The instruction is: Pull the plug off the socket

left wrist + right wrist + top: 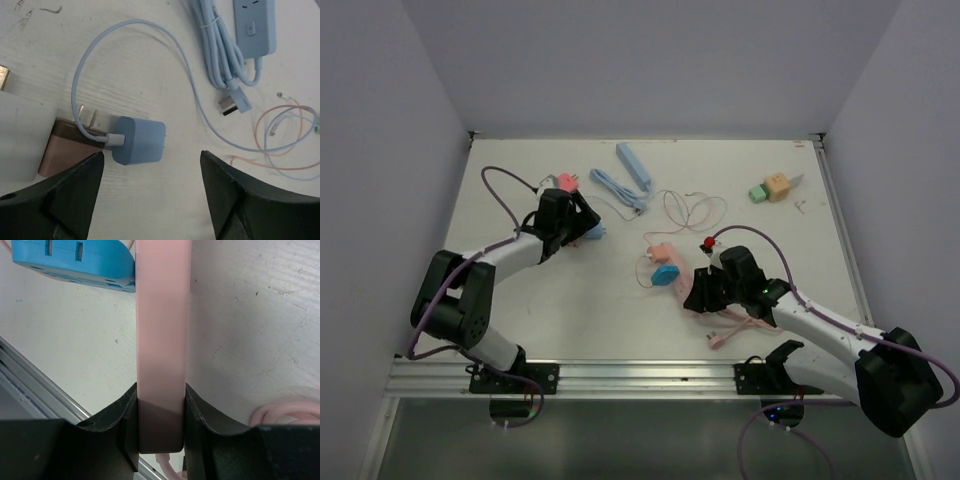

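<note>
A pink socket strip [661, 252] lies near the table's middle with a blue plug [666, 274] seated in it. My right gripper [703, 290] is shut across the strip's near end. In the right wrist view the strip [162, 315] runs up from between my fingers [161, 390] and the blue plug [75, 262] sits at the upper left. My left gripper [570, 225] is open at the far left, over a blue charger cube [139, 140] with a white cable; its jaws [152, 155] stand wide apart and hold nothing.
A blue power strip [633, 165] and its bundled cord [615, 188] lie at the back. Thin pink and white cables [695, 210] loop at the centre. Coloured blocks [772, 188] sit back right. A pink adapter [563, 181] and a rose-gold adapter [62, 150] lie by the left gripper.
</note>
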`<state>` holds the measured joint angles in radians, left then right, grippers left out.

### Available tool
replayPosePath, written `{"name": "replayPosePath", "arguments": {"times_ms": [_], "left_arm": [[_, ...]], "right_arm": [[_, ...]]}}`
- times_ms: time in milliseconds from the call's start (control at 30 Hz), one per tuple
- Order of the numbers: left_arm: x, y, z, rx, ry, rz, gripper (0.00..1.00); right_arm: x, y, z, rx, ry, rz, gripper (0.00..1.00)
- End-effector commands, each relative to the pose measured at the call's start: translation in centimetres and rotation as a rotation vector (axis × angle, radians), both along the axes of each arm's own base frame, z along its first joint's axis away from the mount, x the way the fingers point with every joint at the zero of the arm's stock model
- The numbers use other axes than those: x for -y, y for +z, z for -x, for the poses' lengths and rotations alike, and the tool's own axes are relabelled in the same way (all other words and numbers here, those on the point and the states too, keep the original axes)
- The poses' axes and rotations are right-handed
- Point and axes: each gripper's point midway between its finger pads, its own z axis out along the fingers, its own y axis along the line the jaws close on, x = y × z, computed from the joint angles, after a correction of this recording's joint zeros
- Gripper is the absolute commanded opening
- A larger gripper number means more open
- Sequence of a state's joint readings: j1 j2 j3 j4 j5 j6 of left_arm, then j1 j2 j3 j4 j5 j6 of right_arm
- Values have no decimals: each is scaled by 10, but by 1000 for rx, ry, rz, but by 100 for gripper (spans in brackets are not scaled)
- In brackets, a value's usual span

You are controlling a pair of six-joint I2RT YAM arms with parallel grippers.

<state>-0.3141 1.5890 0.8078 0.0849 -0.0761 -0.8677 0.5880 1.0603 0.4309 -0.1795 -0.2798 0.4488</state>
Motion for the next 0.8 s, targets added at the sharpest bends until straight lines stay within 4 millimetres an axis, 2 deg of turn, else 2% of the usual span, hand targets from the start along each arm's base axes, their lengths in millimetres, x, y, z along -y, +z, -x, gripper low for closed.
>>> {"name": "replayPosePath", "arguments": {"times_ms": [0,33,67,133,167,267,300,467,533,633,733,767], "left_arm": [[0,36,5,81,-20,44,83],[1,40,8,84,-20,55,92],[2,52,12,109,-30,71,95],[10,56,25,109,-79,111,99],[12,68,30,140,-97,123,99],[24,78,47,197,-212,76,96],[28,89,55,242,-252,59,96],[68,125,99,462,-535,-109,92],[85,127,118,535,-670,-147,92],[99,128,136,591,-808,-150,92],[115,123,146,608,-886,-167,90],[121,117,148,591,-911,-174,89]], "right_arm": [[-13,16,-11,64,25,-64,0],[-13,17,-12,69,23,-67,0],[-13,17,-13,70,20,-66,0],[-13,18,-15,76,13,-65,0],[-13,17,-15,72,16,-64,0],[-15,16,-16,66,25,-55,0],[-15,14,-16,59,27,-48,0],[-16,17,-19,63,51,-33,0],[-16,19,-19,63,64,-21,0],[-19,23,-20,58,85,-22,0],[-24,29,-19,58,113,-42,0],[-25,30,-17,55,122,-49,0]]}}
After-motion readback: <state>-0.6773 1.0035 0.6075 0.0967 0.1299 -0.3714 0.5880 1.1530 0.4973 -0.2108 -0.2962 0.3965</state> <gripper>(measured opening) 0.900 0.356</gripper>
